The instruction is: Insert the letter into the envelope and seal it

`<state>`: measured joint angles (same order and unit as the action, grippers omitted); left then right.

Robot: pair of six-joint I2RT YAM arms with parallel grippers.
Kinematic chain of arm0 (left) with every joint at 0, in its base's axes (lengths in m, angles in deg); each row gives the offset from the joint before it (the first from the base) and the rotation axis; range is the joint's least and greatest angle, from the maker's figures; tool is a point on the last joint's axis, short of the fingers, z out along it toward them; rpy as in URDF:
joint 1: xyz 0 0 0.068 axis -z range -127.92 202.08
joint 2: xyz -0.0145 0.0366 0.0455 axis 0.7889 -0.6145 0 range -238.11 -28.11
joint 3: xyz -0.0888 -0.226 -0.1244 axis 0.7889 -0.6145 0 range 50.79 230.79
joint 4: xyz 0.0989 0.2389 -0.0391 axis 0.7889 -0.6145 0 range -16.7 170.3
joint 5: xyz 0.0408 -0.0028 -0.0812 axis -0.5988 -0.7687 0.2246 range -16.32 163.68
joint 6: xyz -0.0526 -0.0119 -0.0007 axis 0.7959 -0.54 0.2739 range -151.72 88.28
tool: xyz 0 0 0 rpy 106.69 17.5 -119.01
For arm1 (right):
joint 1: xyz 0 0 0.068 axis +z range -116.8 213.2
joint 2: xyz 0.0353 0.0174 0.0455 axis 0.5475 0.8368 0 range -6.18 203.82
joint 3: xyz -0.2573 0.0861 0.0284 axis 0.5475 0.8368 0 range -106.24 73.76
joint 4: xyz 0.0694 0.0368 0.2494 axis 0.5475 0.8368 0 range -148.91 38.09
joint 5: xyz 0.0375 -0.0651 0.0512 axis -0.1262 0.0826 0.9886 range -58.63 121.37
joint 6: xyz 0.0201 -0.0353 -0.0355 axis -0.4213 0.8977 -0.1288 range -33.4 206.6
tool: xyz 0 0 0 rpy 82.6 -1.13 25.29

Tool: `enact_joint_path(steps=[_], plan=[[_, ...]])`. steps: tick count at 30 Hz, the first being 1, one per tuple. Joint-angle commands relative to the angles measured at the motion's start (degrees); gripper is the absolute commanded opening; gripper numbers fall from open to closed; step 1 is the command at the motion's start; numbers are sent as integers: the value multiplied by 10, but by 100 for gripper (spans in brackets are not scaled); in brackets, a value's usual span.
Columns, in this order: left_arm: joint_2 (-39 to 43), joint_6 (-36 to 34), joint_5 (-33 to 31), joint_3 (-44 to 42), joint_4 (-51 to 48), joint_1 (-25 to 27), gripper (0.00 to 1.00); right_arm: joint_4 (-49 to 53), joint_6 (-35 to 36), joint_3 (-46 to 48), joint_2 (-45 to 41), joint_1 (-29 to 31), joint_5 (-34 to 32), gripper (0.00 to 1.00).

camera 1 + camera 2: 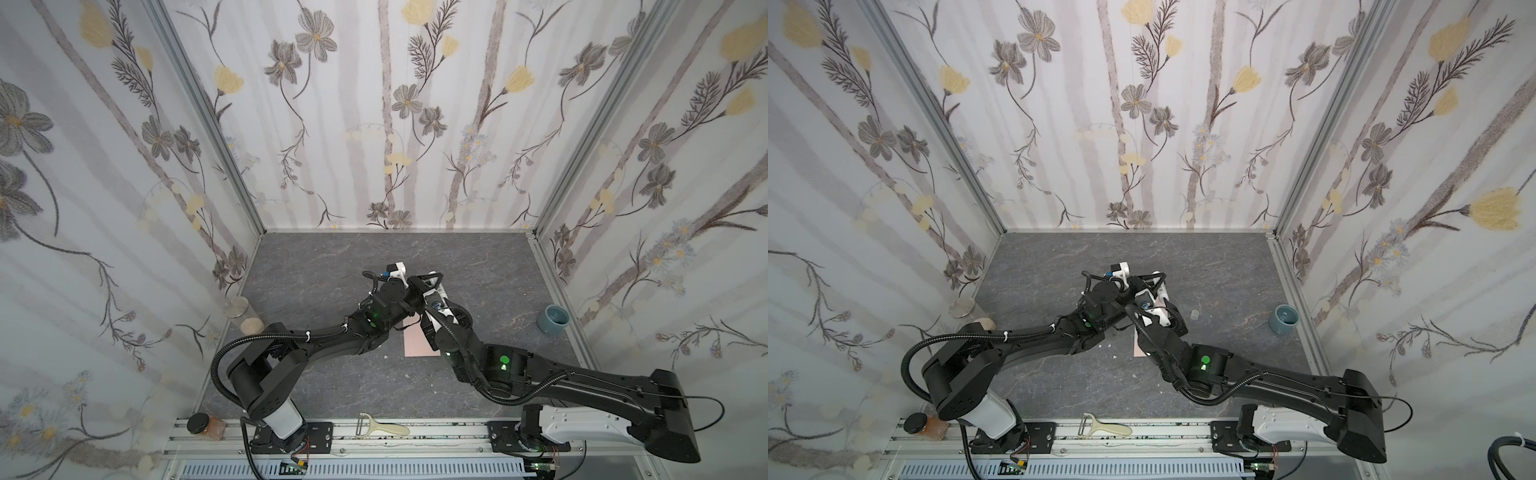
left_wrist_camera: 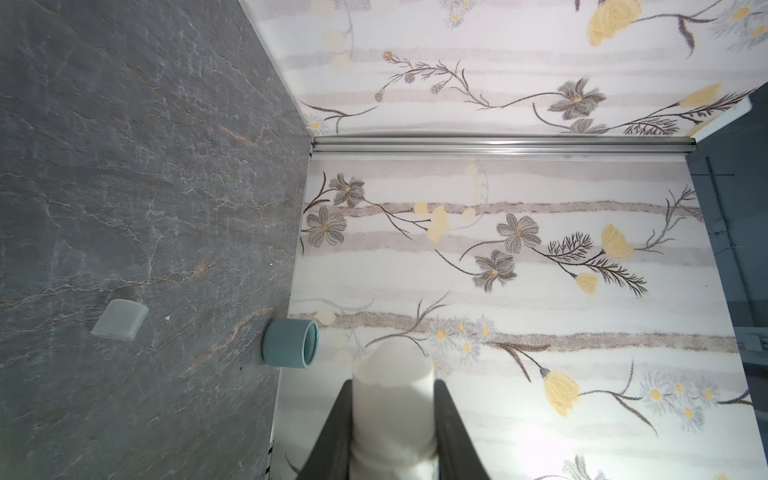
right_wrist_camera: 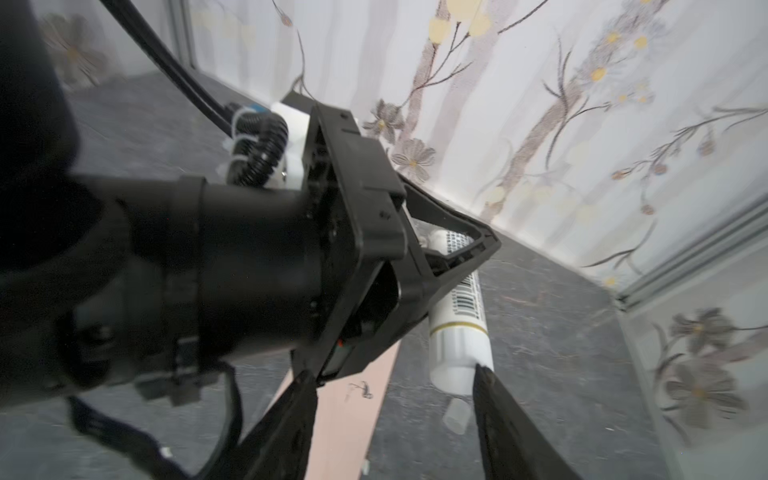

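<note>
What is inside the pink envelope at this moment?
Its inside cannot be seen. The envelope lies flat on the table, its far end covered by the right arm. No white letter shows in any view; it may be within, but the paper hides that.

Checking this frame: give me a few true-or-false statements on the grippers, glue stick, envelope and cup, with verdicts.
1. The left gripper holds the white glue stick. True.
2. The glue stick is capped. False: its translucent cap lies on the table.
3. The right gripper is shut on the envelope. False: its jaws stand open and empty.
4. The envelope lies on the table. True.
5. The blue cup stands on the table's left side. False: it stands on the right side.
</note>
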<state>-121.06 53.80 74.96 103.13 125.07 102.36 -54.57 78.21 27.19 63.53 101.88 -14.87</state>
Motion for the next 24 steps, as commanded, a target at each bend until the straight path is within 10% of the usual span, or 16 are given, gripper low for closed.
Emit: enact_joint_path(steps=[1,8,24], plan=[[-3,-16,-22,12,40,-1,0,-66,-129,35,-61,-29,155,62],[-13,-20,-43,20,55,-1,0,-219,-303,190,-194,-172,323,64],[-38,-18,-99,24,91,24,0,-393,-498,237,-132,-246,356,57]])
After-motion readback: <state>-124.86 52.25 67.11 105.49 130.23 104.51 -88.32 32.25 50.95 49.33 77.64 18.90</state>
